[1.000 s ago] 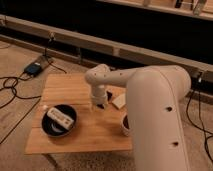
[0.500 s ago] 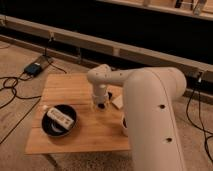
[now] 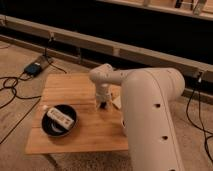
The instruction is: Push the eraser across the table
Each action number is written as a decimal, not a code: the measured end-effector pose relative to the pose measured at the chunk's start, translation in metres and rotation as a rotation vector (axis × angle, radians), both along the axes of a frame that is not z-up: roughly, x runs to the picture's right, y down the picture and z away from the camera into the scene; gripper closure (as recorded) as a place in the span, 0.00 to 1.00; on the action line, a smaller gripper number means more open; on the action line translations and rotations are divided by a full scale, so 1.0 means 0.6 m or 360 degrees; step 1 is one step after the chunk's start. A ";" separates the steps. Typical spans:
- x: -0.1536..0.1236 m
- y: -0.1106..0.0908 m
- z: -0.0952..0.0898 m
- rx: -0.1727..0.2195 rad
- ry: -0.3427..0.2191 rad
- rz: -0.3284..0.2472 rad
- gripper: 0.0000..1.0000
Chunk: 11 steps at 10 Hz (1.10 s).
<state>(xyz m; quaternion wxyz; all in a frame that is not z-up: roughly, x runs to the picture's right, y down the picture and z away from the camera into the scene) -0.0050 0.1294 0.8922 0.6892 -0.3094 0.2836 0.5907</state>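
My gripper (image 3: 102, 104) points down onto the middle of the light wooden table (image 3: 65, 87), just left of a cream-white block (image 3: 117, 102). My white arm (image 3: 150, 115) reaches in from the right and covers the table's right side. I cannot make out the black eraser; it is hidden or lost in the dark spot right under the gripper.
A black bowl (image 3: 56, 127) holding a white strip-shaped device (image 3: 60, 117) sits at the table's front left. A dark object (image 3: 123, 125) peeks out beside my arm at the front right. Cables and a power box (image 3: 34, 68) lie on the floor to the left. A dark wall runs behind.
My arm's large link has swung further left over the table's right side, hiding most of the dark object there. The gripper has shifted slightly to the right.
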 end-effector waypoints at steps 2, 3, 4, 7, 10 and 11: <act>0.011 -0.005 0.011 0.0003 0.0012 -0.0028 0.35; 0.015 -0.006 0.015 0.0004 0.0015 -0.0037 0.35; 0.018 -0.009 0.020 0.0007 0.0017 -0.0046 0.35; 0.027 -0.018 0.036 0.0019 0.0024 -0.0067 0.35; 0.034 -0.027 0.048 0.0037 0.0032 -0.0076 0.35; 0.037 -0.032 0.053 0.0045 0.0037 -0.0077 0.35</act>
